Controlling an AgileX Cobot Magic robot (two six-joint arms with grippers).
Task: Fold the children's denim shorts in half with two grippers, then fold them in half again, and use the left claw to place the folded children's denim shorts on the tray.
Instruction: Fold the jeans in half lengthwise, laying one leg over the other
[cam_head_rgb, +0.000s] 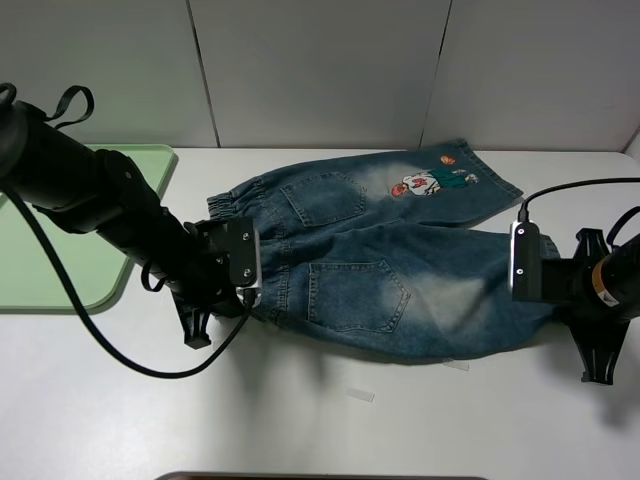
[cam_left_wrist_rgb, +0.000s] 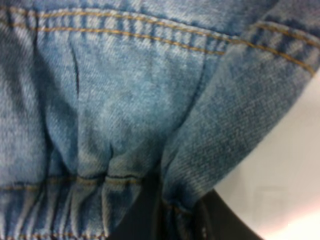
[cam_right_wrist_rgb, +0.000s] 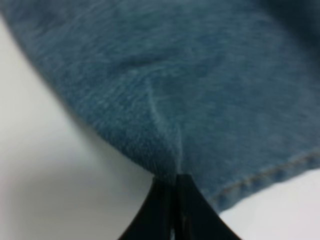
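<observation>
No lettering can be read anywhere in these views. The cartoon patch (cam_head_rgb: 432, 183) on one leg of the children's denim shorts (cam_head_rgb: 400, 260) shows a red, white and green figure, but any words on it are too small to make out. An orange wrist band (cam_head_rgb: 603, 283) at the right edge of the overhead view carries marks too small and blurred to decipher. A small white slip (cam_head_rgb: 360, 395) lying on the tabletop (cam_head_rgb: 300, 420) in front of the shorts shows no legible print. Both wrist views show only denim, stitching, the white tabletop and the black gripper fingers.
</observation>
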